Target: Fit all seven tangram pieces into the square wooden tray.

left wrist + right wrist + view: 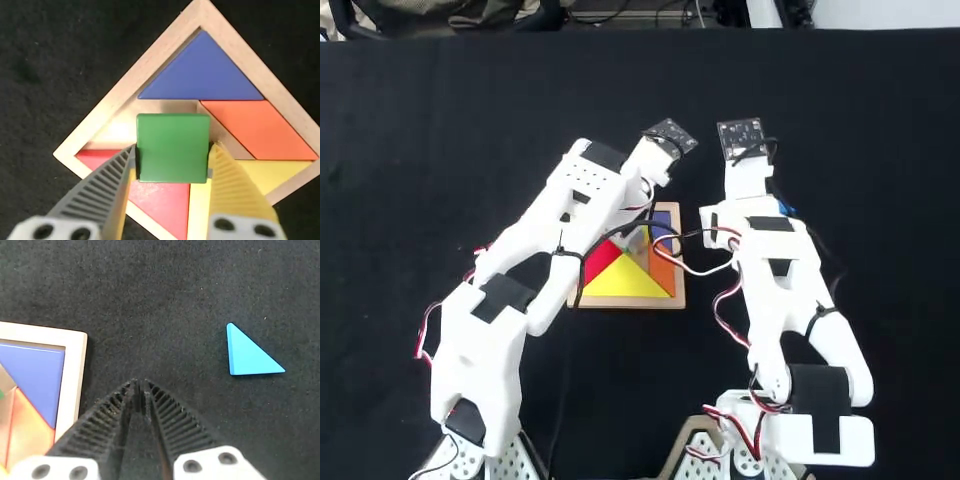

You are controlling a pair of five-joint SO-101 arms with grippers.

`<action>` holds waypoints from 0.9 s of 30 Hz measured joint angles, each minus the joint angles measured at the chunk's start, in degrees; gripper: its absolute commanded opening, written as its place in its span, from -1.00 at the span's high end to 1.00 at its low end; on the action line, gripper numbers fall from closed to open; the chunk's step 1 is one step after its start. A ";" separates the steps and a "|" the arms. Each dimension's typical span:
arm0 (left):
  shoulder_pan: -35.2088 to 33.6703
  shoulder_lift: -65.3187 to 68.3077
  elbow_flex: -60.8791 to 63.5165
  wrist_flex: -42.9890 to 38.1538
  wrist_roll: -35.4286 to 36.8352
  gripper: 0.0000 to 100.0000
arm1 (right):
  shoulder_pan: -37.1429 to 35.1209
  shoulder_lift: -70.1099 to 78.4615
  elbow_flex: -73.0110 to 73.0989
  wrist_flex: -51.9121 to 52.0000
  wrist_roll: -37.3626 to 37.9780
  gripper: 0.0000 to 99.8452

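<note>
Left pincer (172,150) pinches the green square (172,142) above the tray (125,87); lower it flat into the bare gap beneath, edges aligned. Right pincer (139,386) is pressed together.

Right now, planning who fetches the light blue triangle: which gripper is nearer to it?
Right. The right gripper hangs over the cloth close beside the light blue triangle; the left gripper is over the wooden tray, clamping the green square.

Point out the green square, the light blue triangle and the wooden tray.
green square (172,147), left wrist view, centre of its top face
light blue triangle (247,357), right wrist view, middle of its face
wooden tray (131,82), left wrist view, its bare rim
</note>
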 measured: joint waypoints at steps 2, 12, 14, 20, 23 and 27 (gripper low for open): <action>0.00 0.00 0.00 0.00 0.00 0.40 | 0.00 0.00 0.00 0.00 0.00 0.98; 0.00 0.00 0.00 0.00 0.00 0.40 | 0.00 0.00 0.00 0.00 0.00 0.98; 0.00 0.00 0.00 -0.35 0.00 0.40 | 0.00 0.00 0.00 0.00 0.00 0.98; -2.81 0.00 0.00 -2.02 -1.67 0.40 | 0.00 0.00 0.00 0.00 0.00 0.98; -3.08 0.00 0.00 -2.02 -2.29 0.40 | 0.00 0.00 0.00 0.00 0.00 0.98; -3.08 0.00 0.00 -2.55 -2.55 0.40 | 0.00 0.00 0.00 0.00 0.00 0.98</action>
